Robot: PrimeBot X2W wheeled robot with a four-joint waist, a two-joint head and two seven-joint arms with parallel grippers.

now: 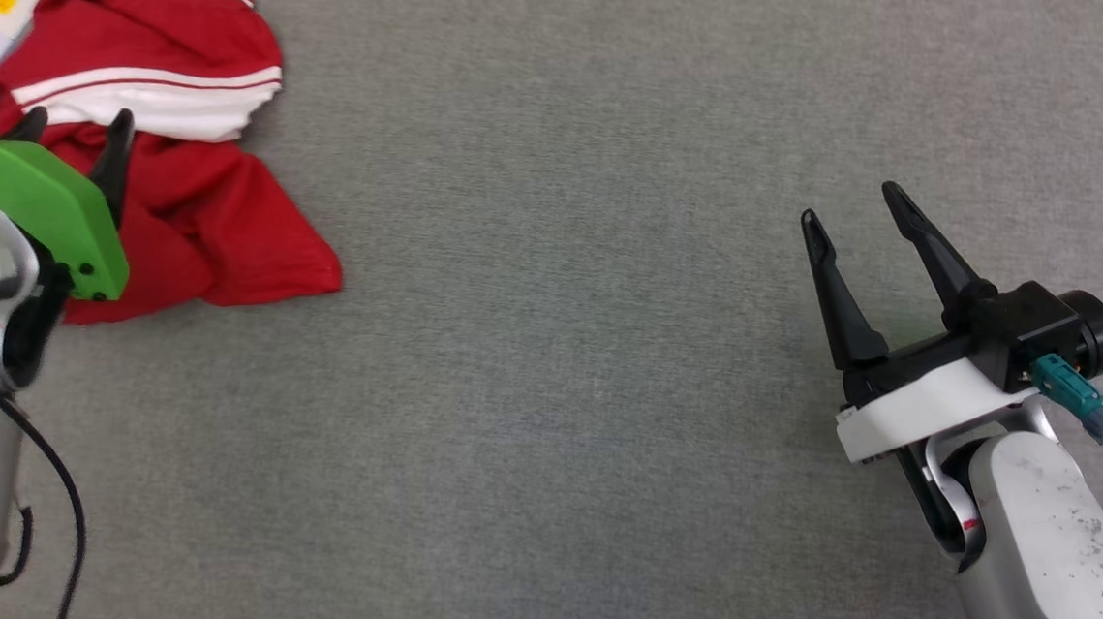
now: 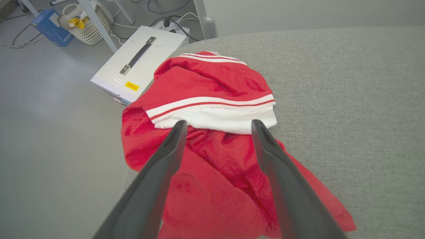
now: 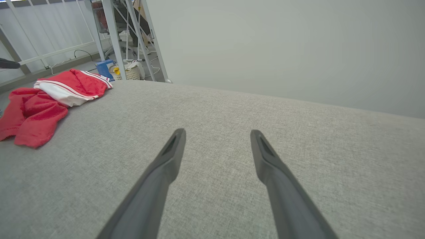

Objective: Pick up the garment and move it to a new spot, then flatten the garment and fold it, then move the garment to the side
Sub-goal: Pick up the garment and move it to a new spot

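Note:
The garment (image 1: 205, 217) is a red jersey with a white sleeve and red-and-white striped trim, lying crumpled at the far left corner of the grey table; part of it droops over the table's left edge. My left gripper (image 1: 77, 124) hovers over the heap, open, its fingers astride red folds just below the white sleeve (image 2: 219, 121); nothing is held. In the left wrist view the garment (image 2: 212, 83) lies right under my left gripper (image 2: 217, 124). My right gripper (image 1: 850, 206) stands open over bare table at the lower right, far from the garment (image 3: 43, 99). It (image 3: 217, 132) holds nothing.
The grey fabric-covered table (image 1: 564, 347) stretches wide between the two arms. Beyond its left edge, on the floor, stand a white case with a black handle (image 2: 139, 63), a white basket (image 2: 86, 25) and a blue box (image 2: 49, 26). Metal frame legs (image 3: 116, 36) rise behind the table.

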